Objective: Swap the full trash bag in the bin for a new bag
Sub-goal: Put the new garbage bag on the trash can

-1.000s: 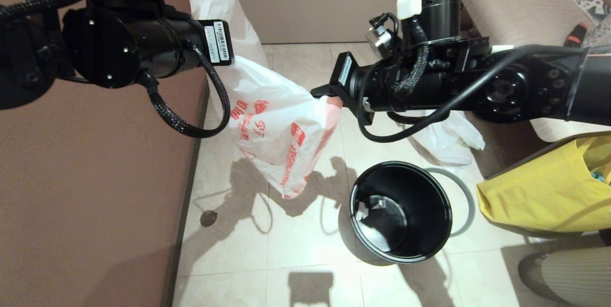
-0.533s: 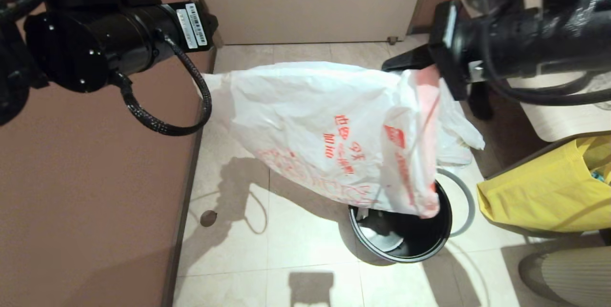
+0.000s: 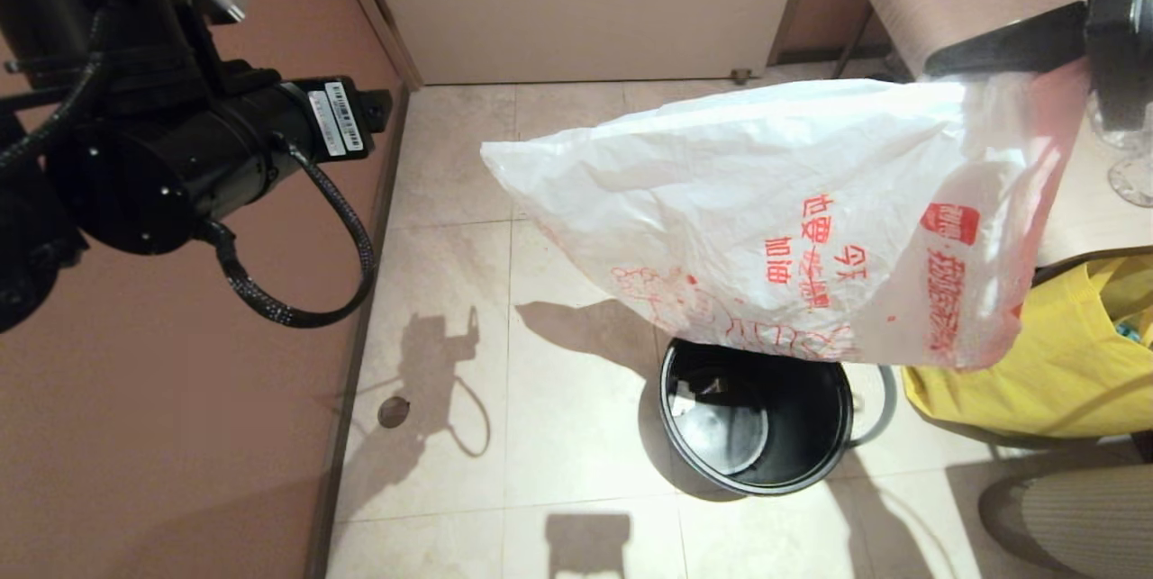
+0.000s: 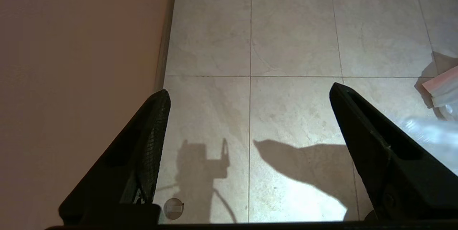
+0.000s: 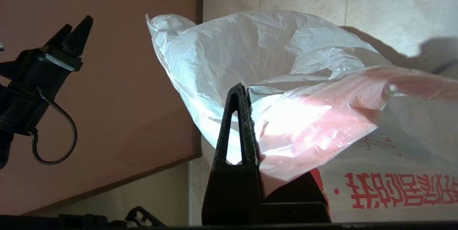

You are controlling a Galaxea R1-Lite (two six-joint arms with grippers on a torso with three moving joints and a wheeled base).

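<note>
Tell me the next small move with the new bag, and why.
Probably draw the new bag further up and to the right: only the right gripper pinches its pink rim, it hangs spread above the bin's unlined mouth, and the left gripper stands open, apart.

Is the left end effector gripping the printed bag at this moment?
No: in the left wrist view the left end effector stands wide open over bare floor, while the new bag hangs from the right end effector.

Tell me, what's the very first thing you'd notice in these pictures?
The big white new bag with red characters, puffed out in the air above the black bin on the floor. The right gripper pinches its pink edge, while the left gripper hangs open by the brown wall, holding nothing.
</note>
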